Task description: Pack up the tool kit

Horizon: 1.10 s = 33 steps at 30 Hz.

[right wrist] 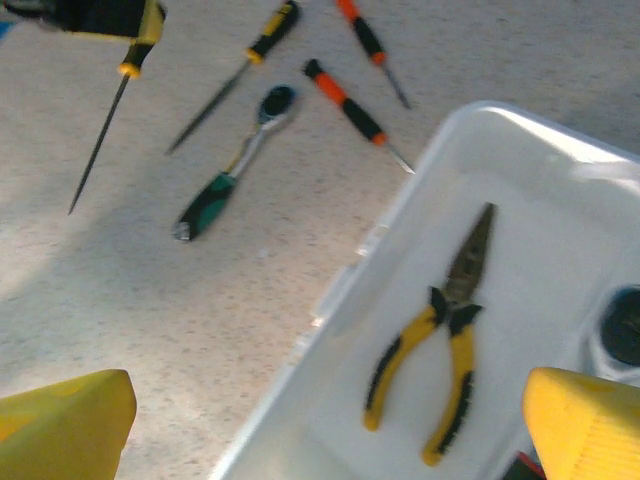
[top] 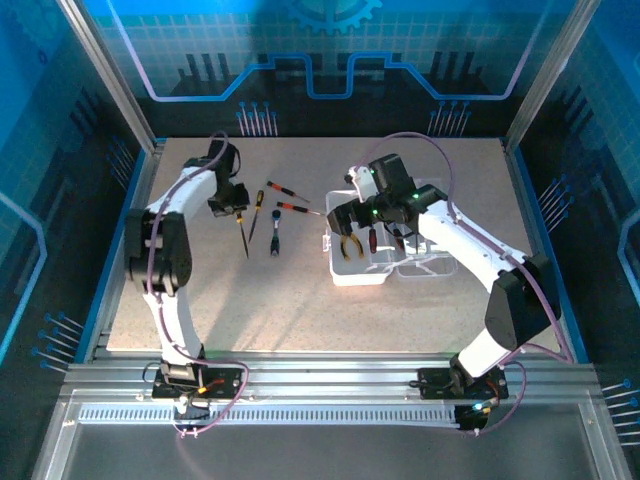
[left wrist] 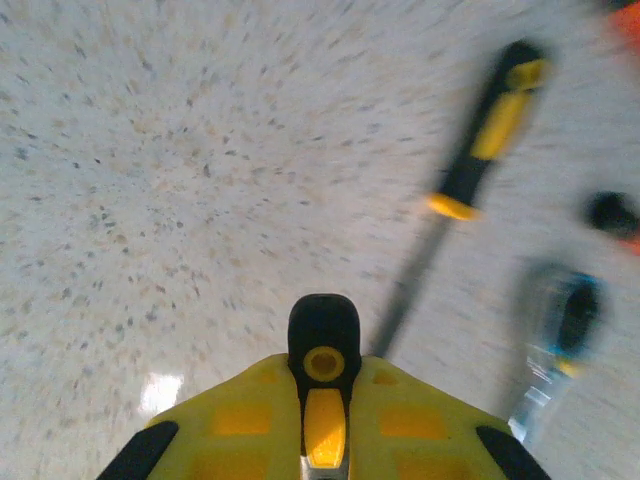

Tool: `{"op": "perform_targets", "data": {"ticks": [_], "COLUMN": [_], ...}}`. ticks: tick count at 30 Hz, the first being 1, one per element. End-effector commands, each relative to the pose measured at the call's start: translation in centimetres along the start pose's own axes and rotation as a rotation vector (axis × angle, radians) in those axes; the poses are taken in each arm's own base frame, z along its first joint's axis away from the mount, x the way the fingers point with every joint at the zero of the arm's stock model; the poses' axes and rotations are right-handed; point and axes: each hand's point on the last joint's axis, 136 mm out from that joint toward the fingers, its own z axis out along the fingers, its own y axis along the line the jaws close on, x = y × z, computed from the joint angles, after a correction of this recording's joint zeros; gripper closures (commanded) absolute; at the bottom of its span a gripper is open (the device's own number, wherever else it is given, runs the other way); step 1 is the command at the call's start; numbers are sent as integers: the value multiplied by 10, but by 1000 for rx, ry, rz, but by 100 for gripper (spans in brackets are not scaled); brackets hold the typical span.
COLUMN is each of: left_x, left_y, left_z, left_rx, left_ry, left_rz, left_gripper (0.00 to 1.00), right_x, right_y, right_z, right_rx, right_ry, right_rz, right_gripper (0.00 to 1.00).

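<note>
Two slender screwdrivers with black-and-yellow handles (right wrist: 272,28) are counted. Two slender screwdrivers with red-and-black handles (right wrist: 345,100) are counted. One metal ratchet wrench with a green-and-black grip (right wrist: 210,200) is noted. One pair of long-nose pliers with yellow-and-black handles (right wrist: 452,318) is recorded. One translucent white rectangular plastic case (right wrist: 520,200) is tallied. One red-handled item (top: 372,240) could not be classed.

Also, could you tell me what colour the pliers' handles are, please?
Yellow and black; the pliers show best in the right wrist view.
</note>
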Motion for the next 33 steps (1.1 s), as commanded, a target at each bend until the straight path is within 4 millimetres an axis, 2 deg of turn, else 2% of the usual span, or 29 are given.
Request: {"op": "perform_targets", "data": {"ticks": [1, 4, 7, 9, 14, 19, 25, 30, 31, 32, 33], "left_x": [-3, 8, 20, 27, 35, 41, 46, 50, 51, 51, 51], "left_y": [-52, -90, -123, -142, -169, -184, -185, -187, -187, -187, -186], "left_z": [-63, -89, -103, -108, -109, -118, -118, -115, -116, -115, -116], "left_rx": [218, 310, 396, 450, 526, 560, 565, 584, 588, 586, 583], "left_ry": [-91, -127, -147, -153, -145, -147, -141, -124, -123, -123, -125], "left_rz": [42, 90, 120, 122, 117, 142, 148, 148, 149, 155, 161], "left_gripper": [100, 100, 100, 100, 100, 100, 100, 100, 97, 90, 79], "right_x": [-11, -22, -29, -29, -28, -31, -40, -43, -43, -43, -43], "right_y": [36, 56, 69, 76, 89, 89, 99, 98, 98, 95, 93], "right_z": [-8, -6, 2, 13, 36, 51, 63, 61, 59, 56, 52], "right_rx": [-191, -275, -318, -325, -345, -313, -339, -340, -339, -333, -328], "right_ry": [-55, -88, -103, -99, -83, -97, -115, -118, -119, -120, -122], "right_rz": [3, 24, 54, 61, 89, 108, 126, 132, 130, 131, 127], "right_gripper": [0, 0, 0, 4, 18, 40, 59, 89, 96, 100, 100]}}
